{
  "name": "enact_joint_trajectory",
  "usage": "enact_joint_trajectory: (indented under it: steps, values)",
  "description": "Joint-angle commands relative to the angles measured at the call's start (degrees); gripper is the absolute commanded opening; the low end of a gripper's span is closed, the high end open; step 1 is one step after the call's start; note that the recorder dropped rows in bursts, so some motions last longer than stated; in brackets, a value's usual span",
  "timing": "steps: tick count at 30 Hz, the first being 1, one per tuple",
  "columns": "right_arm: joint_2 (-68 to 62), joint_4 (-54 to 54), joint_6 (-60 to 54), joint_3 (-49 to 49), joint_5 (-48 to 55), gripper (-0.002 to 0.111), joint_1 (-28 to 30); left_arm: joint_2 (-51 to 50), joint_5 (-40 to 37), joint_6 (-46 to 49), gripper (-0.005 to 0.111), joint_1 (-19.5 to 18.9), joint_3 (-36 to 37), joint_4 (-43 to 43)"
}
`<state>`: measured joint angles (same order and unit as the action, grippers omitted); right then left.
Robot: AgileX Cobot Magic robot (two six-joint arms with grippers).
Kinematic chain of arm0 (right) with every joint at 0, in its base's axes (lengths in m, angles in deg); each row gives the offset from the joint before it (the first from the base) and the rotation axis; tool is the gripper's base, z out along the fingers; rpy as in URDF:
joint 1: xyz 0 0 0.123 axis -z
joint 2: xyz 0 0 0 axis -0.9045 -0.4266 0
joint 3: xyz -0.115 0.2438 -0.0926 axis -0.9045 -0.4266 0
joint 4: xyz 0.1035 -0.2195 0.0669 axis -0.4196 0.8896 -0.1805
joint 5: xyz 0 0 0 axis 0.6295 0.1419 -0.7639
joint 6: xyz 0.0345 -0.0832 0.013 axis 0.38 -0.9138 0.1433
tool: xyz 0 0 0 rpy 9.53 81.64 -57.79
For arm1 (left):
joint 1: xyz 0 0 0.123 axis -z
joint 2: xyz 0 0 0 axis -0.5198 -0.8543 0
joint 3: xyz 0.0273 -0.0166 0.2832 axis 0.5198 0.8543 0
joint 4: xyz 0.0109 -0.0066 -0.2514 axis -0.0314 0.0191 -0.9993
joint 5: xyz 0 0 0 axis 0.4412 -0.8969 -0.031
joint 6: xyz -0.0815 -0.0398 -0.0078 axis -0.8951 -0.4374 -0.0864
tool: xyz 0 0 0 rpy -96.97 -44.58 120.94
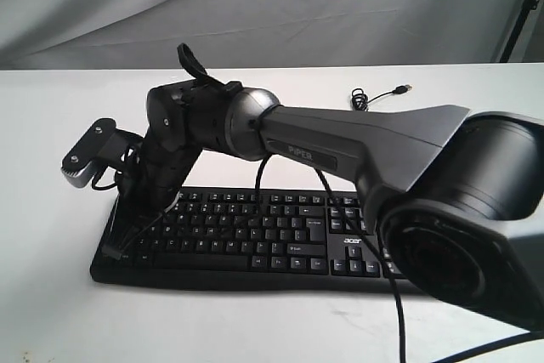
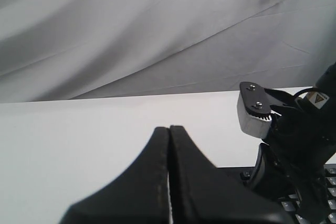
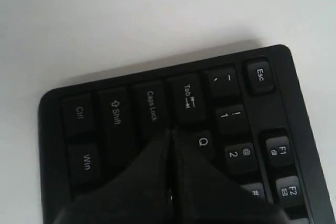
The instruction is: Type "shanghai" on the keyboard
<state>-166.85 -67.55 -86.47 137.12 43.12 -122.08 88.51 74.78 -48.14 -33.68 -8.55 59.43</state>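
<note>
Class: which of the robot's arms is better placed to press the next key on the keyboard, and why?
Probably right. The right gripper, shut, sits over the keyboard by Q and Caps Lock, among the letter keys. The left gripper, shut, faces white table beside the keyboard's end.

Table: I'm looking at a white flat tabletop (image 1: 51, 125) that fills the lower part of my exterior view.
Keyboard: a wide black full-size plastic keyboard (image 1: 229, 240) with white key legends lies flat toward the near side, number pad end to the right.
Keyboard end: in my right wrist view the Ctrl-to-Esc end rests flush on bare white surface.
Cable: a thin black cable (image 1: 360, 100) lies loosely coiled at the far right, apart from the keyboard.
Plug: its silver USB plug (image 1: 405, 88) rests loose on the table.
</note>
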Motion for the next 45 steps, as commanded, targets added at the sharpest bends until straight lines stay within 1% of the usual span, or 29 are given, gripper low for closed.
enact_joint_trajectory:
  steps: [1, 18, 24, 26, 28, 30, 31, 32, 34, 36, 39, 45]
  values:
    - [0.4, 0.1, -0.1, 0.3, 0.4, 0.000, -0.1, 0.1, 0.3, -0.2, 0.000, 0.4, 0.1, -0.1]
    - [0.0, -0.2, -0.1, 0.3, 1.5, 0.000, -0.1, 0.1, 0.3, -0.2, 0.000, 0.4, 0.1, -0.1]
    - [3.4, 3.9, 0.7, 0.3, 2.1, 0.000, -0.1, 0.1, 0.3, -0.2, 0.000, 0.4, 0.1, -0.1]
    - [5.8, 6.4, 2.4, 0.2, 5.0, 0.000, 0.2, 0.1, 0.3, -0.2, 0.000, 0.4, 0.1, -0.1]
    - [8.7, 8.4, 4.2, -2.2, 6.1, 0.000, 1.4, 0.1, 0.3, -0.2, 0.000, 0.4, 0.1, -0.1]
    - [12.8, 8.3, 4.8, -8.3, 3.9, 0.000, 3.4, 0.1, 0.3, -0.2, 0.000, 0.4, 0.1, -0.1]
    - [16.2, 8.1, 4.9, -14.6, 0.8, 0.000, 4.9, 0.1, 0.3, -0.2, 0.000, 0.4, 0.1, -0.1]
    - [17.9, 7.5, 4.9, -18.0, -1.2, 0.000, 5.7, 0.1, 0.3, -0.2, 0.000, 0.4, 0.1, -0.1]
    - [22.8, 5.0, 4.8, -29.3, -8.8, 0.000, 8.5, 0.1, 0.3, -0.2, 0.000, 0.4, 0.1, -0.1]
    - [24.8, 3.0, 4.1, -35.3, -13.8, 0.000, 9.9, 0.1, 0.3, -0.2, 0.000, 0.4, 0.1, -0.1]
    - [24.5, 0.9, 2.9, -37.6, -16.0, 0.000, 10.0, 0.1, 0.3, -0.2, 0.000, 0.4, 0.1, -0.1]
    - [22.3, -4.5, -2.4, -37.7, -17.3, 0.000, 10.0, 0.1, 0.3, -0.2, 0.000, 0.4, 0.1, -0.1]
